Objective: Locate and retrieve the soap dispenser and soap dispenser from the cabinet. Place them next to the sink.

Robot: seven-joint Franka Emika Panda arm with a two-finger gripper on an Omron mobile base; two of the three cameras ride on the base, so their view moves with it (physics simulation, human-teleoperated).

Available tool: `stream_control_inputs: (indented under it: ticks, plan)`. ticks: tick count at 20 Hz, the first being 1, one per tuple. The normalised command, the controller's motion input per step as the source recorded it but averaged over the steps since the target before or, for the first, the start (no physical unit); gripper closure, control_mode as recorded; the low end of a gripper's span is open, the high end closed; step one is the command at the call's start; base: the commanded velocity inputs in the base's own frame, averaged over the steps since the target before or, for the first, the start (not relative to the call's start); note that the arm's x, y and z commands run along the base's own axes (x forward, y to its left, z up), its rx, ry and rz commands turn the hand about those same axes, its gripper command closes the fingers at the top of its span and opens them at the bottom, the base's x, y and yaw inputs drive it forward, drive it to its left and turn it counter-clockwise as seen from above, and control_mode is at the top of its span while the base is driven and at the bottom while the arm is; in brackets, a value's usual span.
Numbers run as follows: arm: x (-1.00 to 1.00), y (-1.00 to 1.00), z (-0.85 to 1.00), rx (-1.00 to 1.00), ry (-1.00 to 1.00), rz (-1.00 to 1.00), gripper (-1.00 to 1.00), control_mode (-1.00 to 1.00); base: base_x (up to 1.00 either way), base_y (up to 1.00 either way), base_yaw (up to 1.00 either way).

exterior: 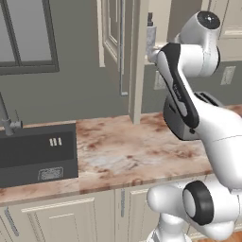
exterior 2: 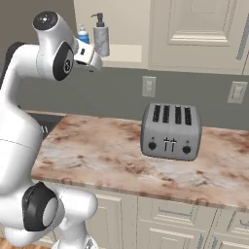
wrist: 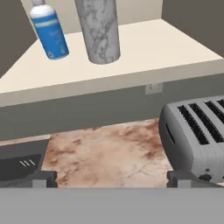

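1. Pincer (wrist: 112,178) gapes wide with nothing between its tips, raised in front of the open cabinet (exterior 2: 124,29), just short of the shelf (wrist: 144,48)
2. Up and left of the pincer, the blue soap dispenser (wrist: 50,33) stands on that shelf
3. Just right of it, straight ahead, stands the grey marbled soap dispenser (wrist: 100,30), apart from the pincer
4. Below left lies the dark sink (exterior: 38,153), set in the marbled surface (exterior 2: 112,151)
5. Below right sits the silver toaster (exterior 2: 171,131)
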Motion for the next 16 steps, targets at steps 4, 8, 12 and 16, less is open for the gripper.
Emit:
stream_control_inputs:
  ticks: [4, 8, 12, 16]
  plan:
    - [0.34, 0.00, 0.17, -0.05, -0.22, 0.00, -1.00, -1.00, 0.00, 0.00, 0.00]
    - [0.13, 0.00, 0.28, -0.09, -0.27, 0.00, -1.00, -1.00, 0.00, 0.00, 0.00]
    - [0.00, 0.00, 0.23, -0.08, -0.25, 0.02, -1.00, -1.00, 0.00, 0.00, 0.00]
    - [0.01, -0.16, 0.05, 0.01, 0.02, -0.01, -1.00, -1.00, 0.00, 0.00, 0.00]
